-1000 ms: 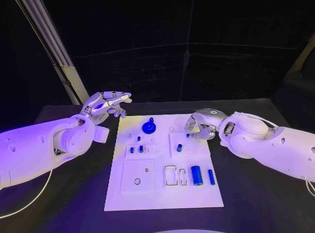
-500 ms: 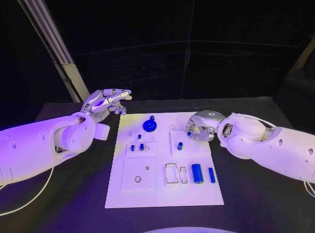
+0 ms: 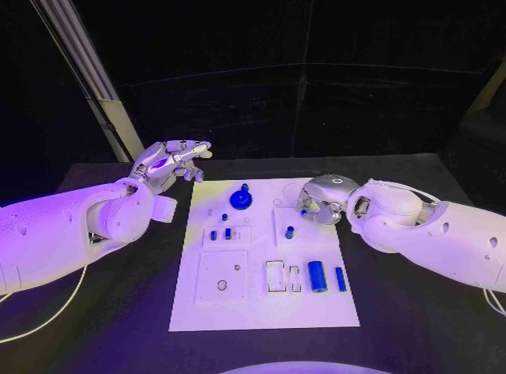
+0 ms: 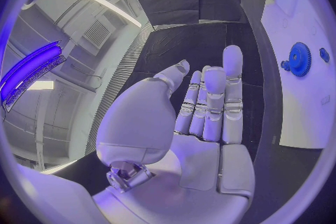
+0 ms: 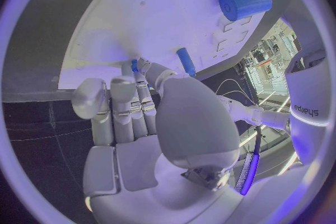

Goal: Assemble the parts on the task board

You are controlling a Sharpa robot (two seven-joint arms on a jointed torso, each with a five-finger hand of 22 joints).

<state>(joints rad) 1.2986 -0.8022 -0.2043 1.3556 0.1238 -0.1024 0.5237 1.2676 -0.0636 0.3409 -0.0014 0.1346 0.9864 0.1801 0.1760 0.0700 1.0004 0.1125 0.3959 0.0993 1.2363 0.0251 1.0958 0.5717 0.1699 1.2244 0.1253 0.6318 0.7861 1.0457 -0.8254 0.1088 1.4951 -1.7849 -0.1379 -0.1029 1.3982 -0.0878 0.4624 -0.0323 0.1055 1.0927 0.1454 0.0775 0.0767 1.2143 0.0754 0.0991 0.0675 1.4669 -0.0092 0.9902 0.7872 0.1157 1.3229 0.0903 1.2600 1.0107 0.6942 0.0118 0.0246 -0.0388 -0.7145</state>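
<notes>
— While the task board (image 3: pixel 264 304) is lying at the table's (image 3: pixel 421 327) middle, what is being pinched?
— A small blue part (image 5: pixel 134 65) is being pinched by the right hand (image 3: pixel 323 199) over the board's far right edge; the left hand (image 3: pixel 168 165) is being held released, off its far left corner.

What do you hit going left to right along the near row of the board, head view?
White rectangular frame → small narrow piece → thick blue cylinder → thin blue peg, all lying on the task board.
</notes>
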